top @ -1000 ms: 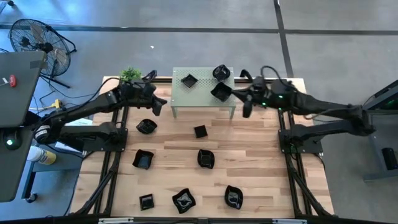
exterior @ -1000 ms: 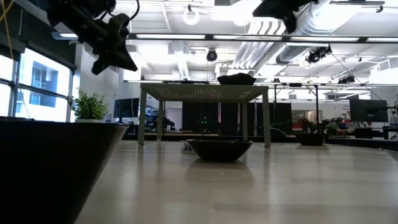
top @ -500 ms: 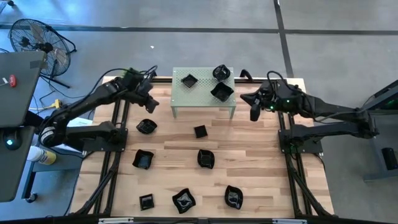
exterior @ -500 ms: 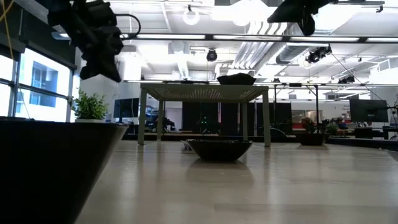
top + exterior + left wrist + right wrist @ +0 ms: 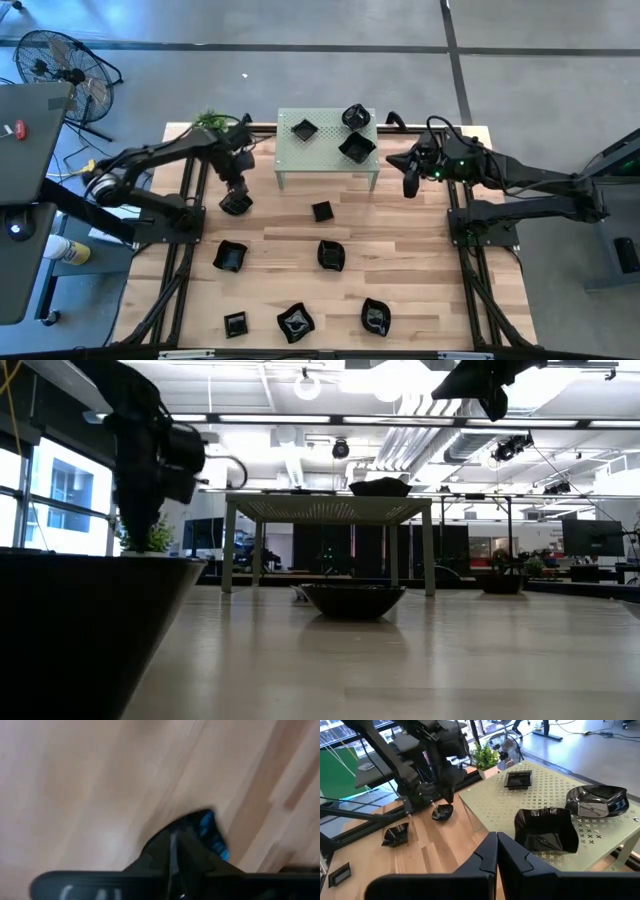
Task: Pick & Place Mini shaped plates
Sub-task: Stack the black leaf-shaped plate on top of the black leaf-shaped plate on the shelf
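Left tool (image 5: 236, 190) is down at upper left of the counter (image 5: 420, 250), right over a rounded mini plate (image 5: 235, 204); contact not clear. Left wrist view shows its two fingers (image 5: 172, 855) nearly together with only a thin slit between, a dark dish edge just past them on the wood. Can't tell if it is released or clenched.

Right tool (image 5: 410, 185) hangs off the right end of the small perforated stand (image 5: 290, 155), upper centre-right, clenched with nothing in it; fingers (image 5: 496, 852) meet in the right wrist view.

Three mini shaped plates sit on the stand: a small square one (image 5: 304, 129), a rounded one (image 5: 354, 116) at the top right corner, a larger wavy square one (image 5: 356, 147) near the right edge.

Rest are on the wood: small square (image 5: 321, 211) below the stand, two mid-counter (image 5: 229, 256) (image 5: 331, 255), three along the bottom edge (image 5: 235, 324) (image 5: 296, 322) (image 5: 375, 317).

Small potted plant (image 5: 208, 120) at the counter's upper left corner.
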